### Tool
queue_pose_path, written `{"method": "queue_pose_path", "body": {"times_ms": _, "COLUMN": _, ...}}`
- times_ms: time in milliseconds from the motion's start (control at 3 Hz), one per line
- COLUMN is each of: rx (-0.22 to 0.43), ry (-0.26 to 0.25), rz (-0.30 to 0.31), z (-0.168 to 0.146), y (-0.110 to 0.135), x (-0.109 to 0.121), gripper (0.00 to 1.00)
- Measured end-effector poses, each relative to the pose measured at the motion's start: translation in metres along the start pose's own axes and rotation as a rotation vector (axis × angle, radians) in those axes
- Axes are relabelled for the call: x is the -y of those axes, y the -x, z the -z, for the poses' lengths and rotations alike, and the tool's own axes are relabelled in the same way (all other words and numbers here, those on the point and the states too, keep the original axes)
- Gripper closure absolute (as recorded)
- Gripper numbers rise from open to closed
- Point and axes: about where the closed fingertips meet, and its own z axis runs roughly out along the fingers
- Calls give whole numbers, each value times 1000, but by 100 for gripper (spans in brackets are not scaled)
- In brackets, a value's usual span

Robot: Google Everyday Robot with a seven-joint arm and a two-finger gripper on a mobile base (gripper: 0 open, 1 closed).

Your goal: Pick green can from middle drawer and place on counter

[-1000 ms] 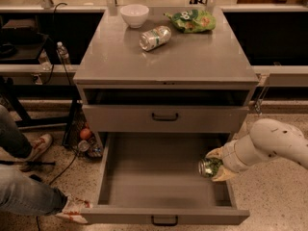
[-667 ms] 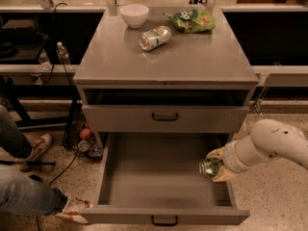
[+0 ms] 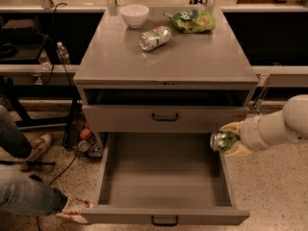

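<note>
Transport looks to be the step in hand. The end effector (image 3: pixel 231 139) is clamped around the green can (image 3: pixel 222 140), which lies on its side just over the right wall of the middle drawer (image 3: pixel 163 177), with its silver end turned toward the drawer's inside. The drawer stands pulled fully out.

To do this well, raise the can straight up from that right wall first. Keep it outside the closed drawer front (image 3: pixel 165 117) above the middle drawer so it cannot catch the overhanging edge higher up. Swing inward only once the can is above the counter (image 3: pixel 192 61), which tops the cabinet over the drawer.

Aim for the bare half nearest the drawer. The bowl (image 3: pixel 134 14), silver-white can (image 3: pixel 155 37) and crisp bag (image 3: pixel 191 20) sit on the half farthest from it. Keep the clamp firm, since a dented can may slip.
</note>
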Motion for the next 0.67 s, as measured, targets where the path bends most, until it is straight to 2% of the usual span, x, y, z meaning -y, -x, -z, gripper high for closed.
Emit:
{"method": "queue_pose_path", "body": {"times_ms": 333, "rx": 22, "ry": -121, "rz": -17, "z": 49, "y": 8, "x": 38, "gripper": 100}}
{"method": "queue_pose_path", "body": {"times_ms": 667, "rx": -2, "ry": -206, "rz": 16, "z": 95, "y": 17, "x": 73, "gripper": 100}}
